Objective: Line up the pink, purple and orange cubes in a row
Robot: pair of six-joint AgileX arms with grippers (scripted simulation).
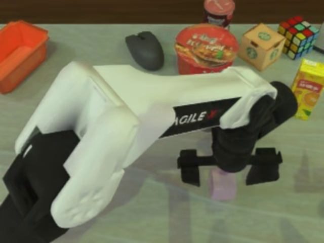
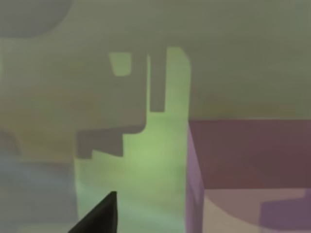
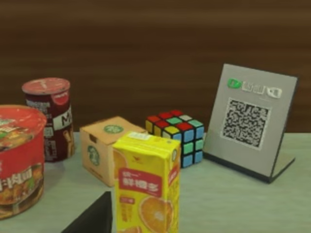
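A small pale pink cube (image 1: 223,186) lies on the table right of centre, near the front. My left arm reaches across from the left, and its gripper (image 1: 229,171) hangs open just above the cube, one black finger on each side and not touching it. In the left wrist view the pink cube (image 2: 243,170) fills the right side, with one fingertip (image 2: 99,217) well apart from it. The purple and orange cubes are out of view. My right arm is outside the top view; one of its fingers (image 3: 95,218) shows in its own wrist view, nothing held.
Along the back stand an orange basket (image 1: 20,53), a grey mouse (image 1: 145,49), a noodle bowl (image 1: 206,46), a red can (image 1: 218,10), a tan box (image 1: 261,45) and a puzzle cube (image 1: 298,35). A juice carton (image 1: 309,88) and a QR stand (image 3: 252,121) are at the right.
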